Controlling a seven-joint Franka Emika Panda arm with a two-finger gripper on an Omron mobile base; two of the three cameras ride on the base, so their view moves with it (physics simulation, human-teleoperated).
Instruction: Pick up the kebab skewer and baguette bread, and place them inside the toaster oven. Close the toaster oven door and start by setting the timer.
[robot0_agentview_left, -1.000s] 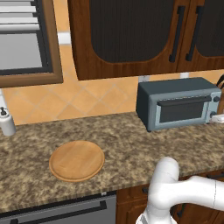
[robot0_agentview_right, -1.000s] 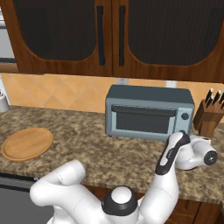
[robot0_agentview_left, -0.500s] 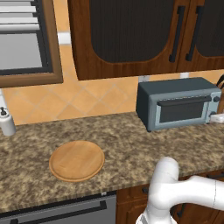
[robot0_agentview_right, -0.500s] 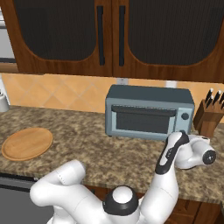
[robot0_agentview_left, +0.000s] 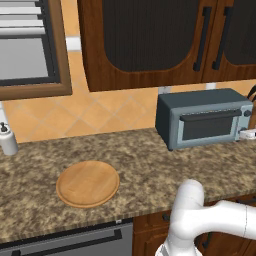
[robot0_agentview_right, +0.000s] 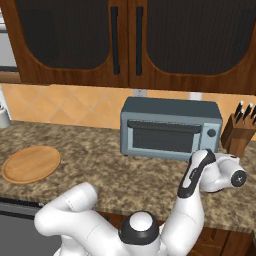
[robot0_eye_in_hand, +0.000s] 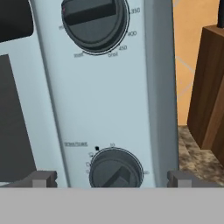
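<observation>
- Hand (robot0_eye_in_hand: 111, 180) open, fingertips flanking the timer knob (robot0_eye_in_hand: 115, 169) at bottom centre of the hand view.
- Oven (robot0_agentview_right: 170, 128) at centre of the right base view, door (robot0_agentview_right: 163, 137) shut.
- Judgement: centre on the knob ridge, close squarely, twist without slipping off.
- Plate (robot0_agentview_left: 88, 183) lower left on the worktop (robot0_agentview_left: 145, 165).

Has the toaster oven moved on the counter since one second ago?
No. The toaster oven sits in the same place beside the knife block.

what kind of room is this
A home kitchen, rendered: a granite counter under dark wood cabinets, with a toaster oven, a knife block and a round wooden plate.
</observation>
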